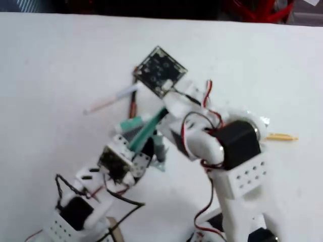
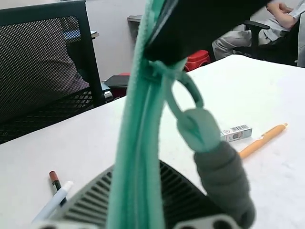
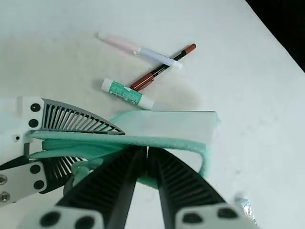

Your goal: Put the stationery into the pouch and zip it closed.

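Mint-green, the pouch (image 3: pixel 167 126) is held near the middle of the white worktop (image 1: pixel 45 55), with bare surface wide around it. The left hand (image 3: pixel 97 147) clamps one end, and the right hand (image 3: pixel 145 152) is pinched shut on the zip edge. The arms hide its mouth. A pink pen (image 3: pixel 119 42), brown pen (image 3: pixel 162 69) and glue stick (image 3: pixel 127 93) lie beside it.

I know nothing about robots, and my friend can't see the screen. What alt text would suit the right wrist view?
Two grippers hold a mint-green pouch over a white table: the right gripper, with black fingers, pinches its green edge, and the white left gripper clamps one end. Beyond it on the table lie a glue stick, a pink pen and a brown pen, the pens crossing.
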Tool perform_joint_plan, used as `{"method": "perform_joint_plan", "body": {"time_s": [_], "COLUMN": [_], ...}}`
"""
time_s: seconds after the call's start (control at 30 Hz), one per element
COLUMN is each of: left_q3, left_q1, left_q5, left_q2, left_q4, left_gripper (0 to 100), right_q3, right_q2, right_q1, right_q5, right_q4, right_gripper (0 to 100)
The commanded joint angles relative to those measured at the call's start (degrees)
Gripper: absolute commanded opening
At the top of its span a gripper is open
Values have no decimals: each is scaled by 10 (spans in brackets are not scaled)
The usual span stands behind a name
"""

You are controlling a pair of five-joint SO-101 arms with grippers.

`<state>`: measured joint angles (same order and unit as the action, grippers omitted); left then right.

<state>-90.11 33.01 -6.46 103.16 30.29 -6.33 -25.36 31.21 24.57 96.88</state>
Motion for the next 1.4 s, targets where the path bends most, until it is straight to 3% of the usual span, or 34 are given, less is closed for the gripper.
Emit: {"method": "perform_joint_plan", "body": {"time_s": [0.0, 0.2, 0.3, 0.4, 0.57, 0.83, 1.0, 1.13, 1.37], "left_q3": [30, 94, 80, 54, 34, 25, -14, -30, -30], "left_q1": [1, 1, 1, 1, -3, -3, -3, -3, -3], "left_q5": [-3, -2, -2, 0, 91, 80, 80, 76, 18], "left_q2": [6, 6, 6, 6, 6, 5, 3, 3, 3], "left_q4": [13, 94, 81, 52, 38, 33, -35, -69, -73], "left_gripper": [21, 23, 29, 106, 223, 225, 225, 167, 139], "right_q3": [-12, -55, -56, -58, -57, -55, -31, -24, -14], "right_q2": [50, 98, 124, 138, 143, 145, 140, 141, 140], "right_q1": [-26, -40, -36, -38, -40, -27, 17, 20, 14], "right_q5": [7, -8, -34, -34, -33, -33, -31, -30, -30], "right_q4": [11, 15, 15, 15, 15, 15, 16, 16, 16], "right_gripper": [22, 217, 226, 228, 239, 301, 350, 358, 358]}}
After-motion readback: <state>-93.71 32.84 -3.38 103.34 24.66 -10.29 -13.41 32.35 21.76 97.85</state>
